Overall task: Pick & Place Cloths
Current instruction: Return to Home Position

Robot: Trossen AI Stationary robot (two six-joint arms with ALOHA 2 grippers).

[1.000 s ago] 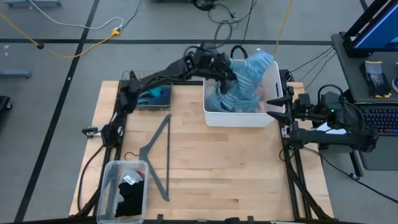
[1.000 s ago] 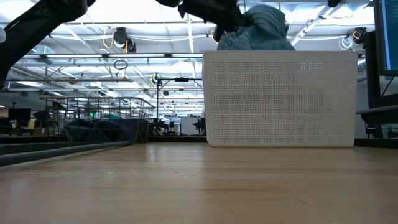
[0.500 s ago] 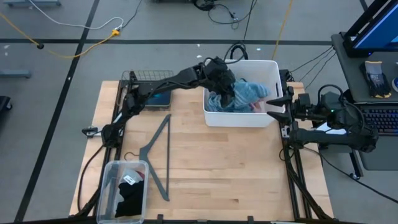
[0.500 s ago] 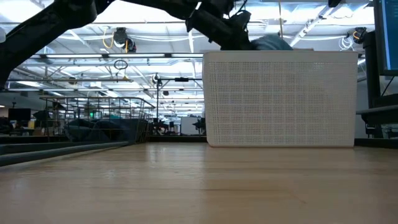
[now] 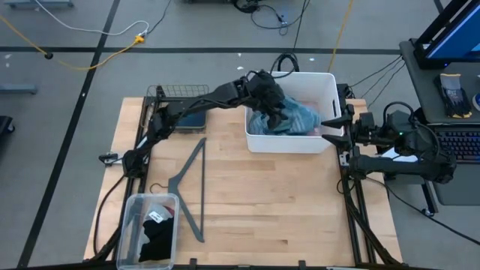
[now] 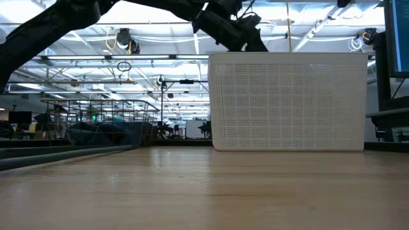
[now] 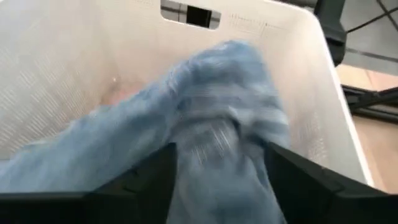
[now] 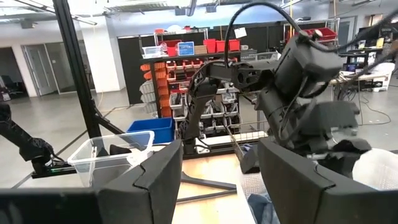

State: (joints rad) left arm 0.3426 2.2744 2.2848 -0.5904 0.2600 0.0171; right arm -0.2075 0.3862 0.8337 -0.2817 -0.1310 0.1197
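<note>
The left arm is reaching along the far edge of the worktop, and the left gripper (image 5: 276, 109) is hanging just inside the left wall of the white laundry bin (image 5: 331, 84), which is standing at the far right corner. Its fingers (image 7: 152, 177) are standing spread wide, clamping nothing. The blue-striped cloth (image 5: 298, 118) is lying bunched inside the bin, with its folds showing in the gap between them; whether the pads are touching the fabric cannot be told. A pale pink cloth (image 7: 115, 94) is peeking out beside it against the bin's wall.

The right gripper (image 8: 219, 183) is waiting at the right edge of the worktop, just beside the bin, with its fingers parted and holding nothing.

A wire basket (image 5: 174, 93) is sitting at the far left corner with a teal and navy cloth (image 5: 187, 118) in it. A grey hanger (image 5: 192, 182) is lying flat on the left half of the worktop. A transparent bin (image 5: 133, 225) is standing at the near left corner, with a black cloth (image 5: 157, 238) lying in it.
</note>
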